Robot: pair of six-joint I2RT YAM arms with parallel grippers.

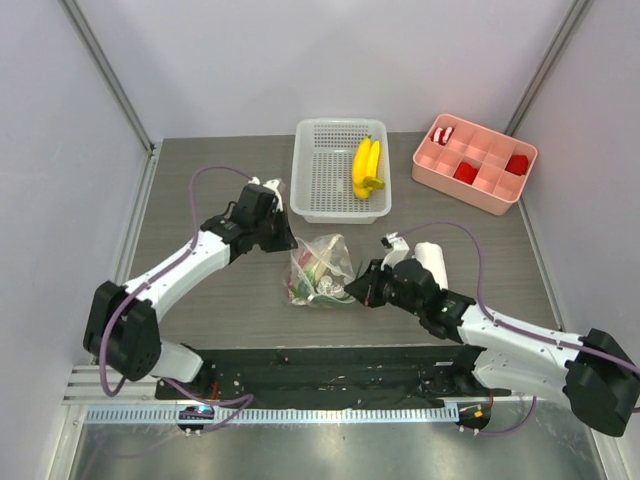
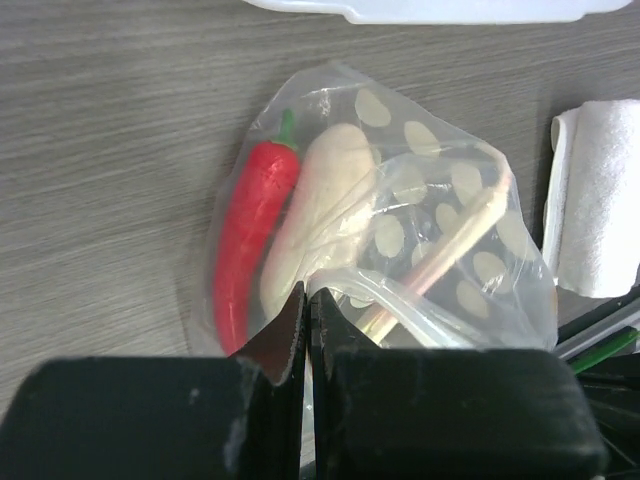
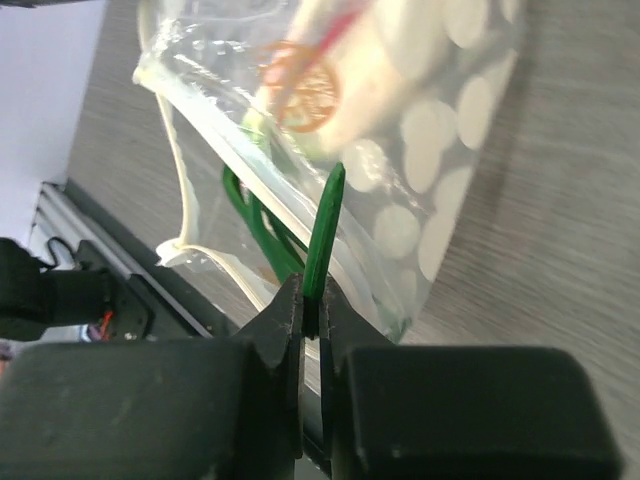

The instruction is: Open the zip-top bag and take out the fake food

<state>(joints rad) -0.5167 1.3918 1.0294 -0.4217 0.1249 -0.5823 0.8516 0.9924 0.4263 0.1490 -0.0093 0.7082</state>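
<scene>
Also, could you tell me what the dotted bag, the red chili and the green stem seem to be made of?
The zip-top bag: thin clear plastic film, glossy and creased, with printed white dots; its contents show through. The red chili: likely moulded plastic, smooth with a soft sheen. The green stem: probably stiff plastic, since it stands straight; finish unclear.

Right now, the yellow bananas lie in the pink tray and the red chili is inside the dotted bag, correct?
No. The top view shows the yellow bananas in the white basket, not the pink tray. The red chili is inside the dotted bag.
</scene>
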